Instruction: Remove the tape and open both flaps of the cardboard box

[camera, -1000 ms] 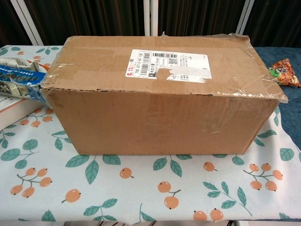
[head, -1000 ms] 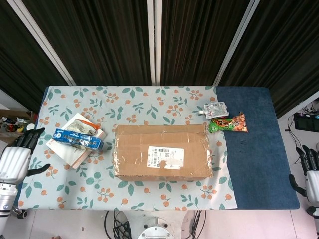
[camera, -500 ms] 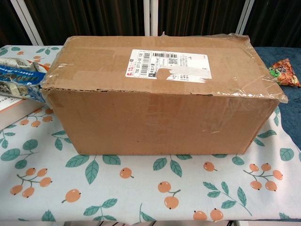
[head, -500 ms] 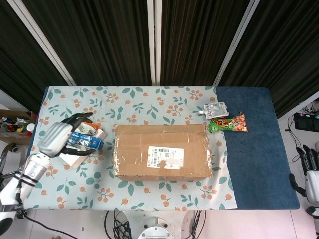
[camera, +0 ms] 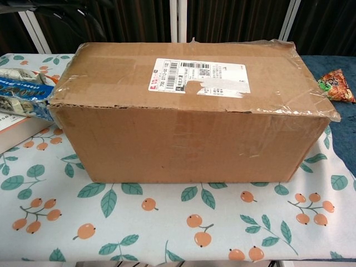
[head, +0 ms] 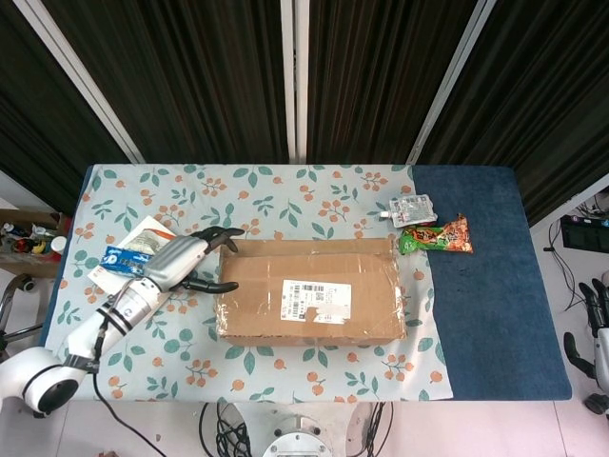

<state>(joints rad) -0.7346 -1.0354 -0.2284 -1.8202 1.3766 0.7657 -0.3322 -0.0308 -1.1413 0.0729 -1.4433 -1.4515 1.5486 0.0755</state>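
Head view: our left arm comes in from the lower left corner, forearm angled up toward centre, and the left hand (head: 186, 261) sits at the left end of the cardboard box (head: 309, 291), fingers (head: 221, 233) spread wide, nothing held; contact with the box we can't confirm. Box is centre frame on the floral tablecloth (head: 285, 195), flaps closed, clear tape (head: 226, 290) wrapped over its ends, white shipping label (head: 316, 301) on top. The hand partly covers a blue packet (head: 122, 261). Right hand (head: 598, 328) is at the right edge, off the table, cropped; we can't tell its state. Snack packets (head: 435, 237) lie upper right of the box. Chest view: box (camera: 189, 111) fills the frame, tape crinkled along its top edge; neither hand clearly visible, only something dark at the upper left.
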